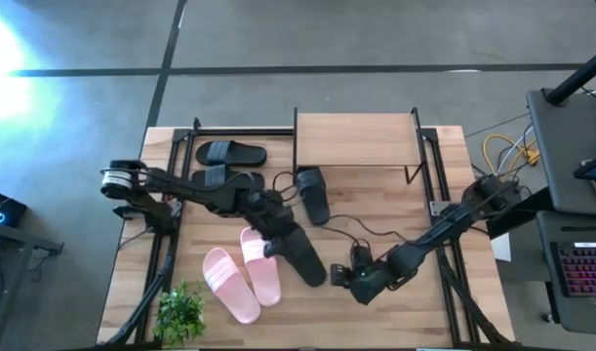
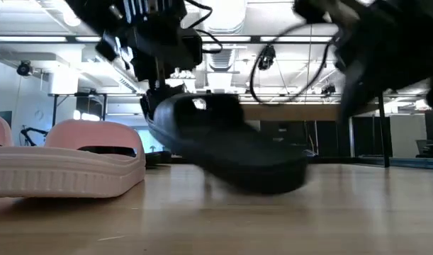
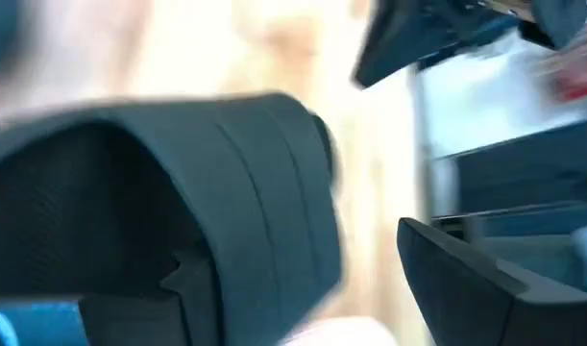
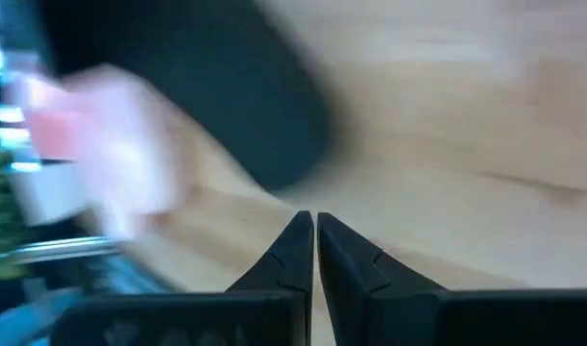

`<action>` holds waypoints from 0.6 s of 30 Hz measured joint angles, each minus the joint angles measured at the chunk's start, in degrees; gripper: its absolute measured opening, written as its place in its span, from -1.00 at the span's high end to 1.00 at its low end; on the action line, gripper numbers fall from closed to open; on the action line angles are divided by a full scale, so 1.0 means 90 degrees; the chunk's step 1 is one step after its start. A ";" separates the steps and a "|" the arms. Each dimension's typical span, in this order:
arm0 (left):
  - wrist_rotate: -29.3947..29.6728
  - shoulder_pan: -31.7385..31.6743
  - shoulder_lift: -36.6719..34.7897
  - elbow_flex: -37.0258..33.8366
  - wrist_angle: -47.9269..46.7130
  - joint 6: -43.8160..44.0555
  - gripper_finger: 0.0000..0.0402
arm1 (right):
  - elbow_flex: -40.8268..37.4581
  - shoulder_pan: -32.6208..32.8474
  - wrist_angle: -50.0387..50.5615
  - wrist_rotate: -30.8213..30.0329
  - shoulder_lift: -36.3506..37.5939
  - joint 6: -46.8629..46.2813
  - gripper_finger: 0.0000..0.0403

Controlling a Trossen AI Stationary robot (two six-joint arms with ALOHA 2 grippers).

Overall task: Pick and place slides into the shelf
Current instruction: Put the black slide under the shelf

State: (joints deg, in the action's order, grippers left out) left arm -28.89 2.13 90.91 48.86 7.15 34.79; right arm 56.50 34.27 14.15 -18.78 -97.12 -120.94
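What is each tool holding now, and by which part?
The left tool holds a black slide by one end, tilted, its other end low over the table. The right tool is shut and holds nothing.

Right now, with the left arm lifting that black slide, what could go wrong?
1. The left gripper holds the black slide only at its toe end; its heel hangs low over the table in the low view, so it might drag or twist loose.
2. The right gripper is shut close beside that heel and could be bumped.
3. The pink slides lie alongside and might get nudged.
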 joint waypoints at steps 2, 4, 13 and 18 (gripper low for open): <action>-0.0090 0.0040 0.0248 -0.0209 0.1174 0.0559 -0.23 | 0.0073 -0.0015 0.0024 -0.0324 0.0187 0.0216 0.94; -0.0168 0.0044 0.0496 -0.0320 0.1830 0.0968 -0.19 | 0.0222 -0.0117 0.0090 -0.0362 0.0223 0.0374 0.94; -0.0258 0.0042 0.1169 -0.0158 0.2273 0.1221 -0.11 | 0.0221 -0.0227 -0.0086 0.0053 -0.0336 0.0121 0.94; -0.0228 0.0042 0.1204 -0.0097 0.2462 0.1221 -0.11 | 0.0229 -0.0217 0.0055 0.0283 -0.0650 -0.0017 0.94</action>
State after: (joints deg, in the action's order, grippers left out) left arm -30.94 2.50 101.75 47.99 29.30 45.78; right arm 58.57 32.32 14.65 -16.23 -102.98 -121.09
